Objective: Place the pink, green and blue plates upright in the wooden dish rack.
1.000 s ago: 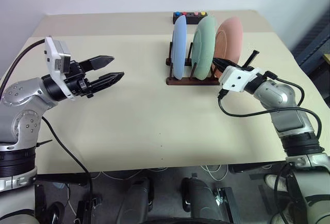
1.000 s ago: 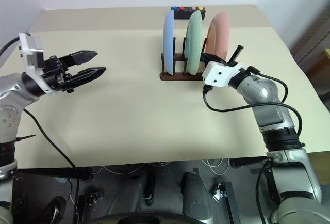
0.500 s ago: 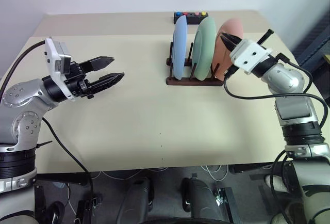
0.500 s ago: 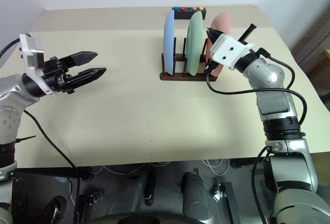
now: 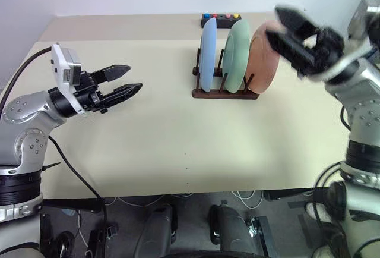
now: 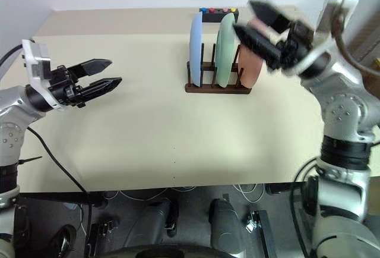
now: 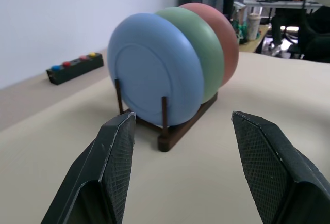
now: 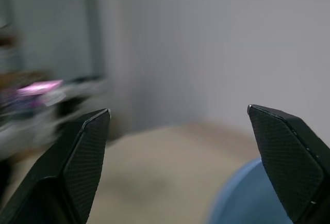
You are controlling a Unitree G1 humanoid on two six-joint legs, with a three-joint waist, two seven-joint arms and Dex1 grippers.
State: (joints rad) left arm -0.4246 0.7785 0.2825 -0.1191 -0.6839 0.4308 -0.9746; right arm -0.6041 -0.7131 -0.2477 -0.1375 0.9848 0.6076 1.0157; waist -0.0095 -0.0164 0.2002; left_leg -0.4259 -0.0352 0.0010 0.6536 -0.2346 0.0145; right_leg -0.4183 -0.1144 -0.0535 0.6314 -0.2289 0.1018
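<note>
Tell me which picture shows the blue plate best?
The left wrist view: the blue plate stands upright facing the camera, close up. The head views show it edge-on in the wooden dish rack; the right wrist view catches a blue corner, probably it.

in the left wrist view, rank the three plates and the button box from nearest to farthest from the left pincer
1. blue plate: front slot of the wooden dish rack, facing the left pincer.
2. green plate: middle slot, right behind the blue one.
3. pink plate: last slot, behind the green.
4. button box: off to the side near the table's far edge, beyond the rack.
</note>
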